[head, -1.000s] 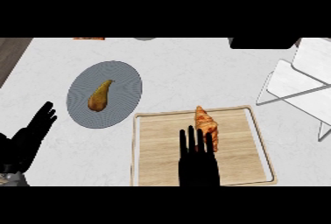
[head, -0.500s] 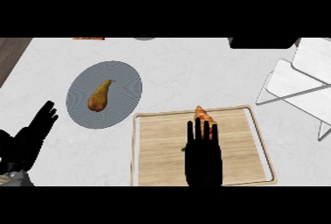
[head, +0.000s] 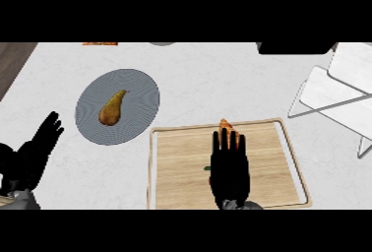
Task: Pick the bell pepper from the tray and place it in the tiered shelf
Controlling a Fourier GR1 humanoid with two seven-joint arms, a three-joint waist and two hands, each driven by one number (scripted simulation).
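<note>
A slice of pizza [head: 227, 125] lies on the wooden tray [head: 276, 162] near its far edge. My right hand [head: 229, 170] is stretched flat over the tray with straight fingers, and it covers the bell pepper and most of the pizza; only the pizza's far tip and a bit of the pepper's green stem at the hand's left side show. The white tiered shelf [head: 338, 93] stands at the right edge of the counter. Near the lower left, my left hand [head: 33, 155] rests open with its fingers up.
A grey plate [head: 141, 93] with a brown pear [head: 110, 108] on it sits left of the tray. A dark object [head: 294, 47] stands at the far edge, near a small orange item [head: 100, 43] and a grey one [head: 162, 44].
My right hand has moved forward over the tray and to the right, and now covers most of the pizza slice that lay beside it. The left hand has barely moved.
</note>
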